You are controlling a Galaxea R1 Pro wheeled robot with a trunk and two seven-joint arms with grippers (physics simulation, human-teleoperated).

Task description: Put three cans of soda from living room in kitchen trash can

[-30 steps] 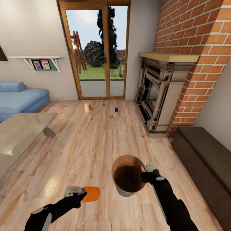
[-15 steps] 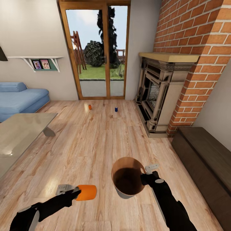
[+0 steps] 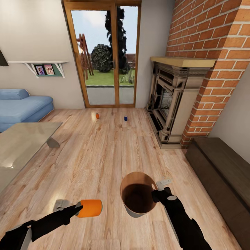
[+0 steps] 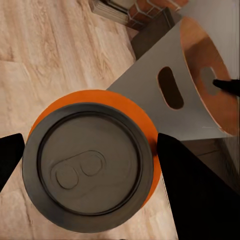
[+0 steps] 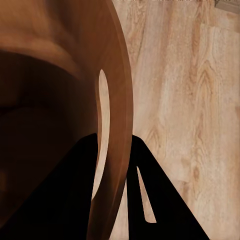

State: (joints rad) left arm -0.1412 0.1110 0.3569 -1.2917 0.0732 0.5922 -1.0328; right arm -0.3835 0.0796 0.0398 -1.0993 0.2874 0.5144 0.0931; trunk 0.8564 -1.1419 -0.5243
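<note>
Living room, light plank floor (image 3: 104, 149). Head view, lower left of frame: left gripper (image 3: 79, 208) clenched on an orange soda can (image 3: 89, 208), the can lying sideways in the grip, held above the floor. Left wrist view: the can's silver top (image 4: 90, 165) faces the camera, a dark finger (image 4: 192, 192) on either side of it.

Lower centre of the head view: trash can (image 3: 137, 211), white-grey outside, brown inside, mouth up and open toward the camera. Right gripper (image 3: 155, 195) grips its rim on the right-hand side. Right wrist view: one dark finger (image 5: 60, 195) inside the brown wall (image 5: 117, 100), the other outside, closed across the wall at the handle slot. The held can sits just left of the bin in the head view, apart from it, roughly level with its rim.

Upper centre of the head view, far off on the floor before the wood-framed glass doors (image 3: 104, 55): a second orange can (image 3: 97, 116) and a dark blue can (image 3: 125, 118), both upright, well apart from each other.

Brick fireplace (image 3: 177, 100) at right, a dark low bench (image 3: 222, 170) below it. Blue sofa (image 3: 21, 107) at far left, glass table (image 3: 21, 142) in front of it. Wall shelf (image 3: 43, 67) with small pictures at upper left.
</note>
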